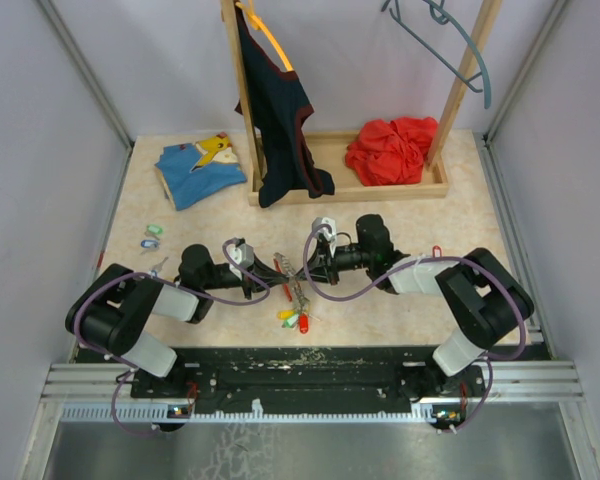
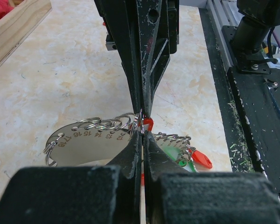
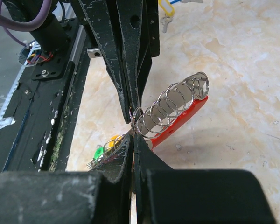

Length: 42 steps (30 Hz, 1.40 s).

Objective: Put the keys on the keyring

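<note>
- Two pairs of jaws are meeting tip to tip, each pressed fully together. The left gripper and the right gripper are pinching the keyring from opposite sides, at its row of wire loops.
- This double pinch is keeping the keyring's numbered metal plate tilted up off the table, and a shadow is showing beneath it. The likely reason is to stop the plate twisting while one loop is being worked. I cannot tell which gripper is bearing the weight.
- Three hung keys are dangling from the keyring's end nearest the arm bases. Their tags are red, yellow and green, so part of the job is already done.
- The loose keys are lying well apart from the keyring. A green-tagged one and a blue-tagged one are off to its left, and a red-tagged one is out to its right, beside the right arm.
- One gripper will probably have to let go and fetch a loose key while the other is steadying the keyring.
</note>
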### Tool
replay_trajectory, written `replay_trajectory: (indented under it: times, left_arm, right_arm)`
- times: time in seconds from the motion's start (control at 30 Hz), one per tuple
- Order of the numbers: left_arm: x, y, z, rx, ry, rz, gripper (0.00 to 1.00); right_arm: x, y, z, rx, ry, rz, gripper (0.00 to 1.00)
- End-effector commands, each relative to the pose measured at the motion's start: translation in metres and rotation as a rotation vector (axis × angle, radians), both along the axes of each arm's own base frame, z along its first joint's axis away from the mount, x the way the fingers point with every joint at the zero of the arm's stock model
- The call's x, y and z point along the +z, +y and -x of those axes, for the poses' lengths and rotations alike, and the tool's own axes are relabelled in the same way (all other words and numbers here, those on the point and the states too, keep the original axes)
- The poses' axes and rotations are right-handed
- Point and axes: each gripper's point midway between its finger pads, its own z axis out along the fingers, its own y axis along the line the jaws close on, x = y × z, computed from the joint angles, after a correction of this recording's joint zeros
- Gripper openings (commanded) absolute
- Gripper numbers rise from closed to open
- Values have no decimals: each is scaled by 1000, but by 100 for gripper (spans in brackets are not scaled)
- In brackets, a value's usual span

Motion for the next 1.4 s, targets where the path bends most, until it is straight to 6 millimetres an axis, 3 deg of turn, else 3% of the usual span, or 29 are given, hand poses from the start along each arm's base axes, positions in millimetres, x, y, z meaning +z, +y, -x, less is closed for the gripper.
replay_trajectory:
  times: [0.0, 0.8, 1.37]
  left_arm:
    - [9, -3, 6, -40, -48, 26, 0]
    - [8, -3, 5, -40, -40, 22, 0]
    - [13, -3, 10, -55, -47, 45, 0]
  right_arm:
    - [17, 10, -1, 41, -67, -48, 0]
    - [29, 11, 6, 73, -63, -92, 0]
    - [15, 19, 5, 62, -62, -35, 0]
